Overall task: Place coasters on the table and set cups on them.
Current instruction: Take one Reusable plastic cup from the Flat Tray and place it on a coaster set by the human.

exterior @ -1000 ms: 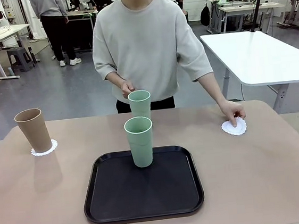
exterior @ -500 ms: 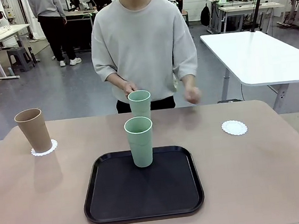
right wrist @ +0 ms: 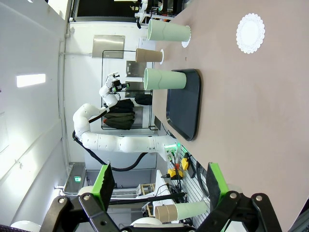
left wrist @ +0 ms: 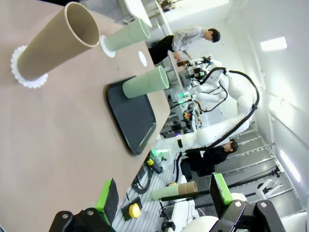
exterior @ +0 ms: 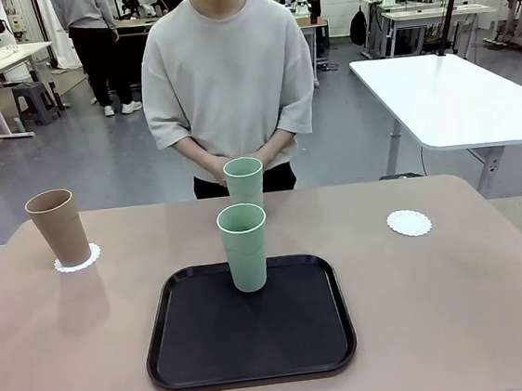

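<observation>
Two grippers hang clear of the bench (exterior: 441,307), each wrist rolled so that its own view shows the bench top on its side. The left gripper (left wrist: 164,199) has its green pads spread wide, with nothing between them and nothing touched. The right gripper (right wrist: 159,186) is spread just as wide and is empty too.

The tan cup (exterior: 58,226) stands upright on the left coaster (exterior: 77,260). The far mint cup (exterior: 244,180) stands at the far middle on the middle coaster (right wrist: 186,36), just in front of the person's hands (exterior: 215,168), which are joined low before the body. The near mint cup (exterior: 244,247) stands on the black tray (exterior: 251,346), near its far edge. The right coaster (exterior: 409,223) lies bare.
</observation>
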Available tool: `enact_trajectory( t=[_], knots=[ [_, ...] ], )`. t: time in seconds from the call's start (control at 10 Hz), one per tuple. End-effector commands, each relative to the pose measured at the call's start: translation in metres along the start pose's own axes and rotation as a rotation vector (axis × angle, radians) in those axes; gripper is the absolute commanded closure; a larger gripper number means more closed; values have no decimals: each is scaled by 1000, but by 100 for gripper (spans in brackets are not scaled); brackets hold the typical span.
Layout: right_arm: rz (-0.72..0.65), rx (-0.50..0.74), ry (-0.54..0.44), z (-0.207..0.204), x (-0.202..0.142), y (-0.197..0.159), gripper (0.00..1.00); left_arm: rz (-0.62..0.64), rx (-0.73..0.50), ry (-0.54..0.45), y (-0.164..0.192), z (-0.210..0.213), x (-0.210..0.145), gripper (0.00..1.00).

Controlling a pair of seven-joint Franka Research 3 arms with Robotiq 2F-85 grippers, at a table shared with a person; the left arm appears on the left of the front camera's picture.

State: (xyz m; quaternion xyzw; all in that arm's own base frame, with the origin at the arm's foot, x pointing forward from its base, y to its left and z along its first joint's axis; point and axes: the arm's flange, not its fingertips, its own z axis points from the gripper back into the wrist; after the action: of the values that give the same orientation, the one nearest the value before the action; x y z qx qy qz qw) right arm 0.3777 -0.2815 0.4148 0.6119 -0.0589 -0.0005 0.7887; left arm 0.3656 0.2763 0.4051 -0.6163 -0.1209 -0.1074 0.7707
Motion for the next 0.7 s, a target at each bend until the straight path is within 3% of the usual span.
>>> enact_trajectory(
  t=[0.0, 0.2, 0.3, 0.5, 0.6],
  knots=[
    [2, 5, -14, -1, 2, 0, 0, 0, 0, -4, -1, 0, -2, 0],
    [0, 0, 0, 0, 0, 0, 0, 0, 0, -4, -1, 0, -2, 0],
    [86, -63, 122, -9, 7, 16, 0, 0, 0, -4, -1, 0, -2, 0],
    [140, -263, 186, -52, 41, 75, 0, 0, 0, -4, -1, 0, -2, 0],
    [126, -324, 168, -79, 60, 104, 0, 0, 0, -4, -1, 0, -2, 0]
  ],
)
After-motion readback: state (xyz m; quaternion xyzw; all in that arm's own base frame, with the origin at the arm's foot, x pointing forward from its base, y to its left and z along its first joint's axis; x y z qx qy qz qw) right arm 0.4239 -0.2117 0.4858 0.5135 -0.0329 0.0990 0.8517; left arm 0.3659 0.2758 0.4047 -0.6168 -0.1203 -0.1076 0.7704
